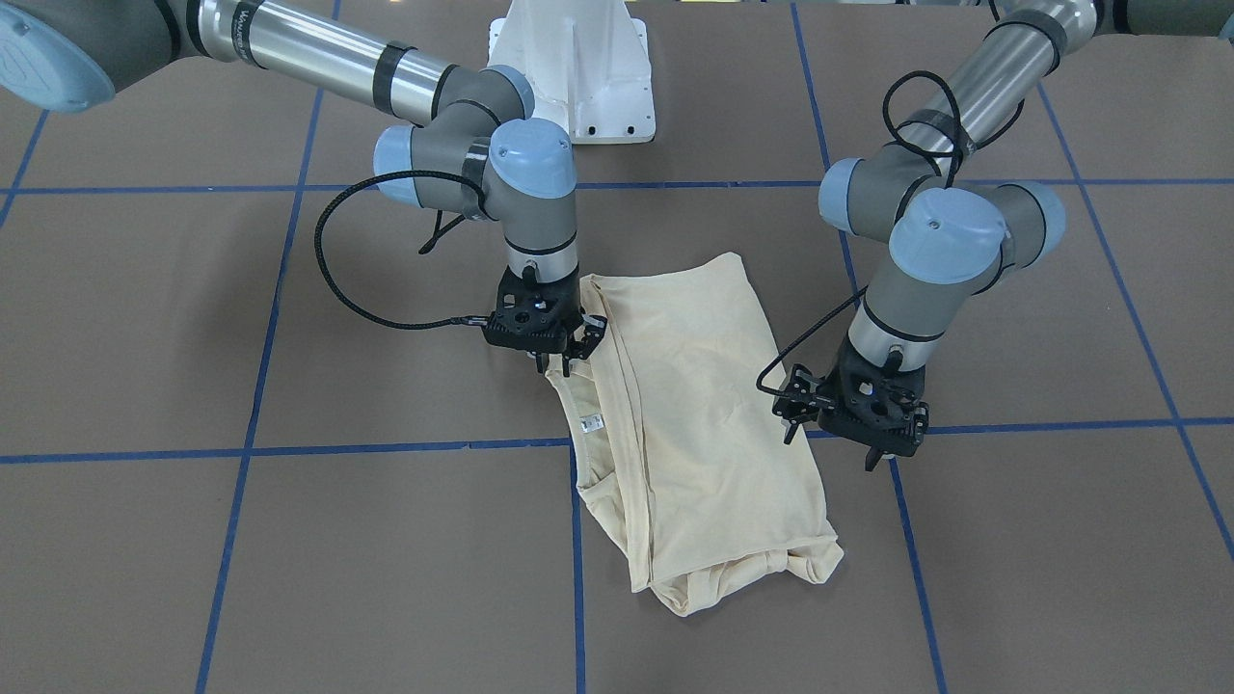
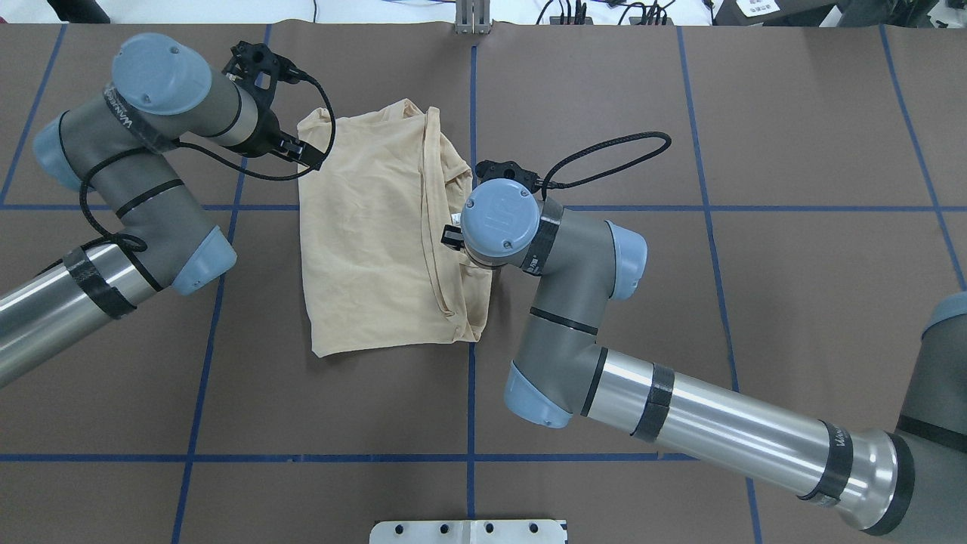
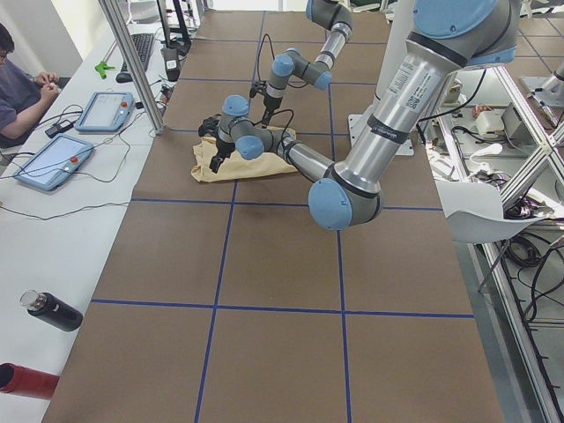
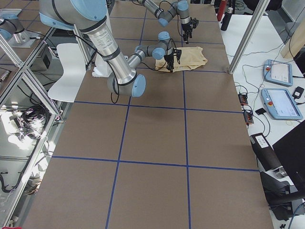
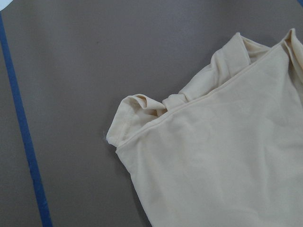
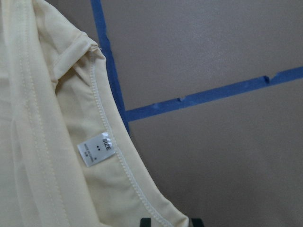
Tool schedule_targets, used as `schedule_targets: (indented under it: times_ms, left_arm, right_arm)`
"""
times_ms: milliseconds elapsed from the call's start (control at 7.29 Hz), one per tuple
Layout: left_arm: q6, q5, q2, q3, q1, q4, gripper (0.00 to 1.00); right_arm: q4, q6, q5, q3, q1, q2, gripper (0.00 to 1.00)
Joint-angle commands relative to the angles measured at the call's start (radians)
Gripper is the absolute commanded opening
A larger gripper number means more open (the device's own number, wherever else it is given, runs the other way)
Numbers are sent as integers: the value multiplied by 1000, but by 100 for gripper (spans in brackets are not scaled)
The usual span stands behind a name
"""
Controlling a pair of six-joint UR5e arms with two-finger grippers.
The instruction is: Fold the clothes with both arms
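Note:
The cream-yellow shirt [image 1: 694,405] lies folded lengthwise on the brown table, print hidden, with bunched sleeve cloth at its far end [image 5: 142,106]. Its white neck label [image 1: 591,421] shows by the collar edge [image 6: 96,148]. My right gripper [image 1: 564,361] is down at the collar edge, fingers close together with the edge between them [image 6: 171,221]. In the overhead view its wrist hides it. My left gripper [image 1: 829,445] hangs open beside the shirt's other long edge, off the cloth, near the far corner [image 2: 306,155].
Blue tape lines [image 2: 472,378] grid the table. The white base mount [image 1: 578,67] stands behind the shirt. A side bench holds tablets [image 3: 53,163], a person sits at it [image 3: 18,79], and bottles [image 3: 53,310] lie near its end.

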Motion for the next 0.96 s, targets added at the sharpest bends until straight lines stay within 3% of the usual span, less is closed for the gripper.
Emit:
schedule_targets:
  times_ms: [0, 137, 274, 412, 686, 823]
  left_arm:
    - [0, 0, 1, 0, 0, 0, 100]
    - [-2, 0, 1, -1, 0, 0, 100]
    - [-2, 0, 1, -1, 0, 0, 100]
    - [-2, 0, 1, -1, 0, 0, 100]
    - [-3, 0, -1, -1, 0, 0, 100]
    - [-3, 0, -1, -1, 0, 0, 100]
  right_arm:
    - [0, -4, 0, 0, -2, -2, 39]
    - [0, -5, 0, 0, -7, -4, 37]
    - [0, 3, 0, 0, -11, -4, 26]
    - [0, 6, 0, 0, -17, -4, 0]
    - [-6, 5, 6, 16, -16, -19, 0]
    - [-9, 3, 9, 98, -14, -83, 0]
